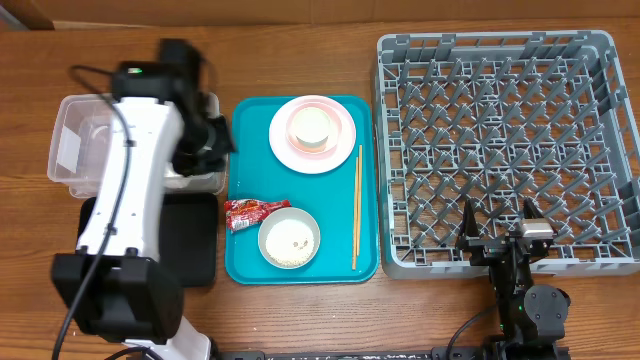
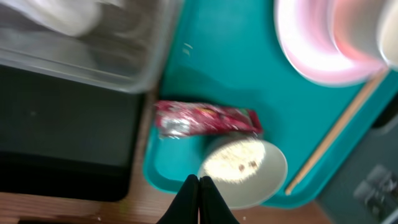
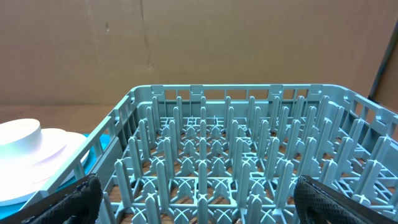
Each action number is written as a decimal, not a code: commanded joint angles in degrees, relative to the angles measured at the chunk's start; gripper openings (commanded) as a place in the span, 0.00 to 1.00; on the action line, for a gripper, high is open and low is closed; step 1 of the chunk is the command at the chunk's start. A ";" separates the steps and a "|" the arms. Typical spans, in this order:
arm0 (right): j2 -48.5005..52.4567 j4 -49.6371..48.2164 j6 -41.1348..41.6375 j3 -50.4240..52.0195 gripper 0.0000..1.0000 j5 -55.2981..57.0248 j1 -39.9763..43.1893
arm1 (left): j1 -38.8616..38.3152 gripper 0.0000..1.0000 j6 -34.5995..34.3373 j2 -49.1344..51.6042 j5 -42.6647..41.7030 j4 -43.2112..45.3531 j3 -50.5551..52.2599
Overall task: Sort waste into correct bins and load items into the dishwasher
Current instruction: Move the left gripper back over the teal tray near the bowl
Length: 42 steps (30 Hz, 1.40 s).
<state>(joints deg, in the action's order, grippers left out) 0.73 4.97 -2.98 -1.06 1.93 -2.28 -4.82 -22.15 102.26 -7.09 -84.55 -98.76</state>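
Waste first: crinkled red-and-silver foil snack wrapper (image 1: pixel 252 210) lies flat on the teal plastic serving tray (image 1: pixel 245 265), at the tray's left edge toward its robot-side corner. Print on it is too blurred to read. Just beside it, at the tray's robot-side edge: small round whitish bowl (image 1: pixel 264 240), smooth, with loose white rice grains (image 1: pixel 292 240) scattered on its bottom. Wrapper and bowl touch.

Round pale pink plate (image 1: pixel 343 135), smooth, sits at the tray's far edge. Second small whitish bowl (image 1: pixel 310 125) stands on its middle. Pair of thin wooden chopsticks (image 1: pixel 356 205) lies side by side, parallel to the tray's right edge.

Clear rectangular plastic tub (image 1: pixel 60 110) is at the tabletop's left edge, rounded corners. Pale rectangular label (image 1: pixel 68 150) on it, unreadable. White mass (image 2: pixel 68 15) inside it, too blurred to name. Shallow matte black rectangular tray (image 1: pixel 195 245) is just robot-side of the tub.

Large square grey plastic dish rack (image 1: pixel 505 150), open lattice with rows of upright pegs, stands just right of the teal tray on the wood-grain tabletop (image 1: pixel 300 40).

Left gripper (image 2: pixel 199 182): black fingers pressed together, nothing between them, over the tub's right edge beside the teal tray. Right gripper (image 1: pixel 497 225): fingers spread wide, holding nothing, at the rack's robot-side wall.
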 commanded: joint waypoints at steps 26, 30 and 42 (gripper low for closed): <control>-0.57 -0.37 -0.07 0.59 1.00 0.50 0.11 | -45.99 0.09 -21.16 -0.79 16.81 15.08 21.16; -0.57 -0.37 -0.07 0.59 1.00 0.50 0.11 | -45.53 0.13 -21.14 -0.79 19.26 14.56 21.62; -0.57 -0.37 -0.07 0.59 1.00 0.50 0.11 | -44.83 0.24 -20.46 -0.79 18.27 21.64 27.52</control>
<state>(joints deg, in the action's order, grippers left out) 0.73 4.97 -2.98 -1.06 1.91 -2.28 -50.35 -42.26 102.26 9.74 -63.66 -72.07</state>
